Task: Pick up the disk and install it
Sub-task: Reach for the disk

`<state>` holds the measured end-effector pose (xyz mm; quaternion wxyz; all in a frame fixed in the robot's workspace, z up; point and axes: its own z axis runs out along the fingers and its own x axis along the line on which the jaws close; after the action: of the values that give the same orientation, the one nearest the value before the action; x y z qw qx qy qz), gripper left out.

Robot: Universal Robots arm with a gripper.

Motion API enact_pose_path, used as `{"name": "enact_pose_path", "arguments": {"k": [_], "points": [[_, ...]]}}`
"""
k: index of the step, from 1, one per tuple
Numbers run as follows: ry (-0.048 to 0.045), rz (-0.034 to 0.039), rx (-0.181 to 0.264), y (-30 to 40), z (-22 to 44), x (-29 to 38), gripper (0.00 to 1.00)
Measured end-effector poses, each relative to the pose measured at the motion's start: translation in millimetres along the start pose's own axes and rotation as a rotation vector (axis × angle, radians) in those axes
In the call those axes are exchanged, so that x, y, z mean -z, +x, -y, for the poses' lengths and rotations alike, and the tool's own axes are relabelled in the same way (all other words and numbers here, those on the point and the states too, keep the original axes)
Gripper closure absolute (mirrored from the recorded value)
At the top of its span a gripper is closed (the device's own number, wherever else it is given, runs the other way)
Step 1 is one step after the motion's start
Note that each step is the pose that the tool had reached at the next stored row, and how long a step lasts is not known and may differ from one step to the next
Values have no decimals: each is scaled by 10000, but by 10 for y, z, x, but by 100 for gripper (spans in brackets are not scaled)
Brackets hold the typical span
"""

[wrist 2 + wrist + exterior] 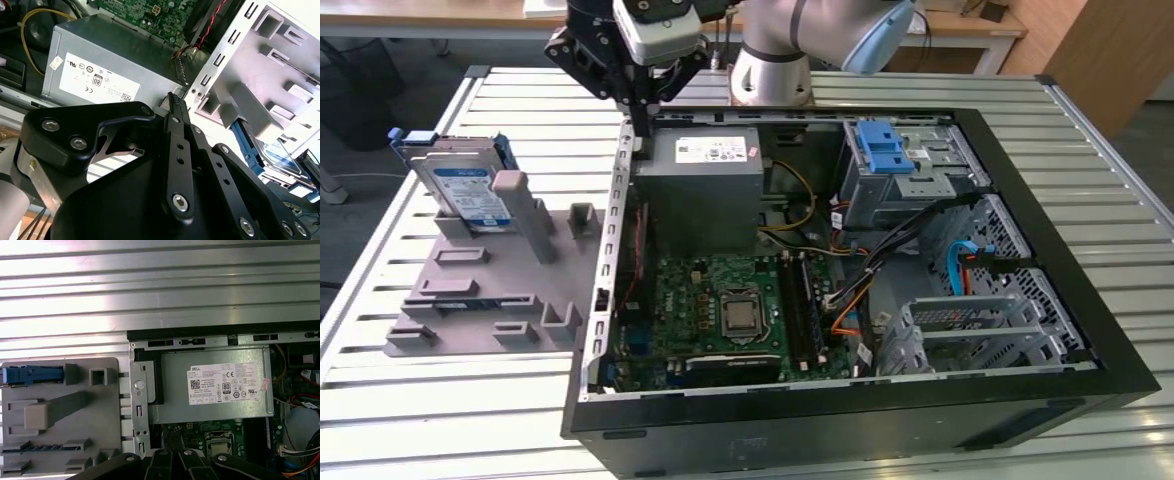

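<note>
One hand (640,125) hangs above case edge (622,190), disk (464,188) well apart.

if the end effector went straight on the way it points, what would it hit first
Most likely the case's metal edge beside the grey power supply; the end effector hangs above that seam, depth unclear.

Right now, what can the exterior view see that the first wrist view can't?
Extra in the exterior view: the arm, the blue latch, and the label side of the disk. Extra in the first wrist view: no new thing, just a straight-down look that turns the disk into a blue edge. Both share the disk standing in the grey holder, the power supply and the gripper.
</note>
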<state>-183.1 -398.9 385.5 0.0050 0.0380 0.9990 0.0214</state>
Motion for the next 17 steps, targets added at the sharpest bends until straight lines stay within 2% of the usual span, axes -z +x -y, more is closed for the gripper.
{"name": "enact_pose_path", "arguments": {"k": [17], "points": [[1, -1, 0, 51, 4, -2, 89]]}}
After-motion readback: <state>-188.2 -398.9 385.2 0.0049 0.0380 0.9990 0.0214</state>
